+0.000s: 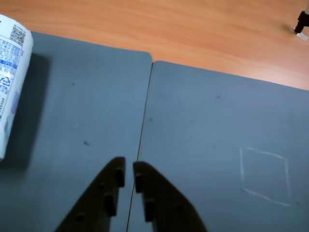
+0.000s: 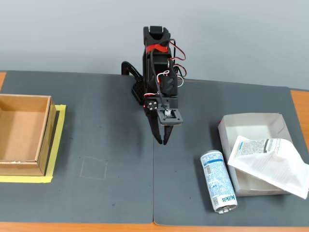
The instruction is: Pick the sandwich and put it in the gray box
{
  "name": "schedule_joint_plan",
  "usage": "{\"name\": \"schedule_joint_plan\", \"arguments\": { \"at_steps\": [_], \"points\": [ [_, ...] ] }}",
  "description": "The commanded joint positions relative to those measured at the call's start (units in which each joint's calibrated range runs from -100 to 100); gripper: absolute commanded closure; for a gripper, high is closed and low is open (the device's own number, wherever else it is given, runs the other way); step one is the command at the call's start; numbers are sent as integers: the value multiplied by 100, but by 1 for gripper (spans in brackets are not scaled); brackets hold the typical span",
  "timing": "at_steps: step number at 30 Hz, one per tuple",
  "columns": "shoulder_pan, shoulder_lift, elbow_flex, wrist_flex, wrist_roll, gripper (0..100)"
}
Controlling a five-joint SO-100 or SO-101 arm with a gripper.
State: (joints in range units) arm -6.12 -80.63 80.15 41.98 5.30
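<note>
Reading the fixed view from left to right, you pass the brown cardboard box (image 2: 21, 133) on its yellow tape at the far left, then your end effector (image 2: 162, 140) near the middle, its two jaws drawn nearly together and holding nothing; the wrist view shows the same thin gap (image 1: 128, 175) over bare gray mat. Further right lies the drink can (image 2: 218, 181) on its side on the tabletop. Furthest right, the sandwich (image 2: 269, 162) lies across the gray box (image 2: 251, 123), overhanging its near right corner, its long axis running diagonally down to the right. So it lies right of and nearer the camera than your end effector, beyond the can.
</note>
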Motion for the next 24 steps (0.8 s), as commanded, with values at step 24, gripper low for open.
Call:
{"name": "schedule_joint_plan", "arguments": {
  "at_steps": [24],
  "points": [
    [444, -1606, 1958, -14, 30, 98]
  ]
}}
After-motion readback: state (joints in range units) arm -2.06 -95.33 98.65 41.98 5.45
